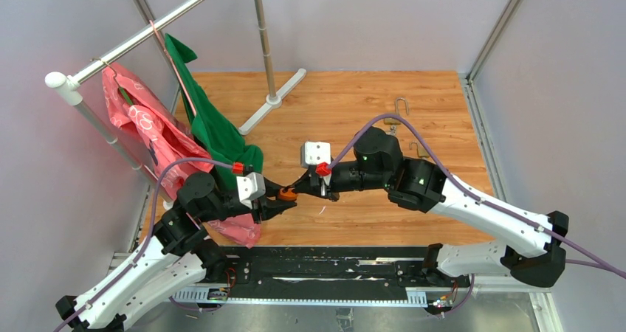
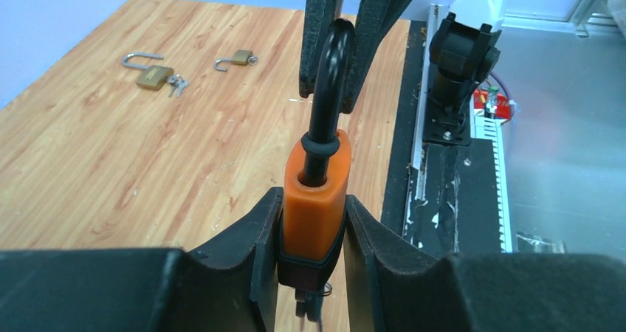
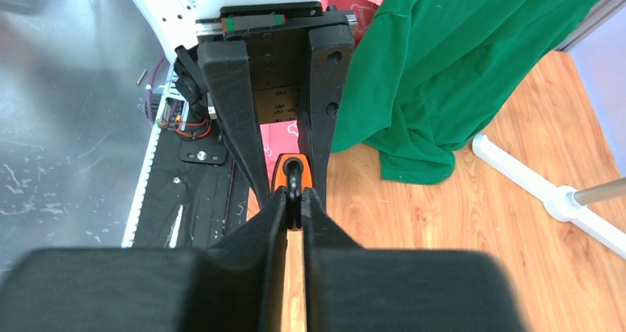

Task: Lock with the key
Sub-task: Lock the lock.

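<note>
1. Left gripper (image 2: 313, 225) squeezes the orange padlock (image 2: 316, 188) by its body, a finger on each side.
2. Right gripper (image 3: 294, 203) pinches the black shackle (image 2: 329, 74) from the opposite end.
3. The lock hangs mid-air between the arms, above the wooden table (image 2: 111, 177).
4. A brass padlock (image 2: 153, 76) lies well away.

padlock body (image 2: 316, 192): orange
shackle (image 2: 322, 118): black
tabletop (image 1: 354, 103): light wood grain
shirt (image 1: 214, 129): plain green
garment (image 1: 144, 118): pink, white print
small padlocks (image 2: 153, 76): brass

Our L arm (image 1: 148, 262) reaches in from near left, our R arm (image 1: 480, 210) from near right, elbows bent, wrists meeting mid-scene tip to tip. L gripper (image 2: 314, 203) fingers clamp the padlock (image 2: 317, 170) body. R gripper (image 3: 294, 203) fingers pinch its shackle, nearly touching.
</note>
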Robot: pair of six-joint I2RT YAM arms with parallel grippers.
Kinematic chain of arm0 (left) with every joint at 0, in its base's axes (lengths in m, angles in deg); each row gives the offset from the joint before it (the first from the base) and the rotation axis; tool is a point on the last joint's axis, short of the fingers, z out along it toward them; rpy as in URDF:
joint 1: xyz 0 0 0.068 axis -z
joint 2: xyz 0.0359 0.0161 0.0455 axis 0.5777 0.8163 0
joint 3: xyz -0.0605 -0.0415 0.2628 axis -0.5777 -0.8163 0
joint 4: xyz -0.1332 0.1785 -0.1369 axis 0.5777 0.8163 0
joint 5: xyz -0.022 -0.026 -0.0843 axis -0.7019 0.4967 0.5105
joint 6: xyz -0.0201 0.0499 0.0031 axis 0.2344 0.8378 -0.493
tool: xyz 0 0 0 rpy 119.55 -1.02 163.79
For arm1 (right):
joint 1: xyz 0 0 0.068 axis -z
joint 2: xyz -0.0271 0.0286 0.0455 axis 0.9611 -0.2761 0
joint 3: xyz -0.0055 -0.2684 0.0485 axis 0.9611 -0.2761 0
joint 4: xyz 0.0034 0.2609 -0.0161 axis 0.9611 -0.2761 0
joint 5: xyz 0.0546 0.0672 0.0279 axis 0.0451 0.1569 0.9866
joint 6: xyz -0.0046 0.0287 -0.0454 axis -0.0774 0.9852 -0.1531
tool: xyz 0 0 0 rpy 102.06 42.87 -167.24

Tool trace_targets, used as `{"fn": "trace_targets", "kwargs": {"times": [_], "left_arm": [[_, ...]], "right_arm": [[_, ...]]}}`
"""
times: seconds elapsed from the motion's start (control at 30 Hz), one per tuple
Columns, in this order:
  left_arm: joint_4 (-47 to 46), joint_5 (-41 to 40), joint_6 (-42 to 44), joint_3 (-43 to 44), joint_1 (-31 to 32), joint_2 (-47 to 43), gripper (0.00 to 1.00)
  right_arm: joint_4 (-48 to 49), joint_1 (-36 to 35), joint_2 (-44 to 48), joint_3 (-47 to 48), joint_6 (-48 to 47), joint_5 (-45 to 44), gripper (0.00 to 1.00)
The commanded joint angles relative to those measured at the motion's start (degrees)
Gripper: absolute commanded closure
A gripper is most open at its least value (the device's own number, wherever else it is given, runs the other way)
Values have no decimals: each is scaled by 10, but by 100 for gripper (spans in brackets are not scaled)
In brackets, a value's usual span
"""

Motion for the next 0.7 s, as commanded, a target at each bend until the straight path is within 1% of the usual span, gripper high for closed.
{"fn": "trace_targets", "kwargs": {"times": [0.0, 0.03, 0.07, 0.1, 0.13, 0.2, 0.27, 0.33, 0.4, 0.47, 0.53, 0.57, 0.67], "left_arm": [[-40, 12, -37, 11, -2, -6, 100], [-39, 16, -37, 10, -2, -6, 100], [-36, 16, -38, 10, -2, -5, 100], [-26, 12, -33, 10, -2, -5, 100], [-19, 7, -25, 9, -2, -4, 100], [-7, 2, -13, 9, -2, -4, 100], [-3, 2, -8, 7, -2, -3, 100], [-1, -1, -2, 6, -2, -3, 100], [-1, -7, 5, 5, -2, -2, 100], [-2, -9, 9, 5, -2, -1, 100], [-2, -7, 10, 6, -2, -1, 100], [-2, -7, 10, 6, -2, -1, 100], [0, -8, 13, 5, -2, -2, 100]], "right_arm": [[6, 7, 20, -23, -41, 41, 82], [5, 8, 19, -24, -46, 42, 61], [0, 9, 18, -21, -50, 42, 49], [-6, 9, 15, -13, -51, 40, 40], [-15, 10, 11, -3, -51, 36, 34], [-32, 11, 4, 20, -48, 25, 28], [-55, 11, -5, 52, -37, 17, 24], [-81, 11, -17, 83, -19, 10, 24], [-118, 11, -36, 124, -1, -9, 29], [-152, 11, -50, 150, 22, -44, 40], [-173, 11, -56, 164, 34, -50, 52], [-179, 11, -57, 166, 38, -45, 55], [-191, 11, -58, 170, 47, -41, 60]]}}
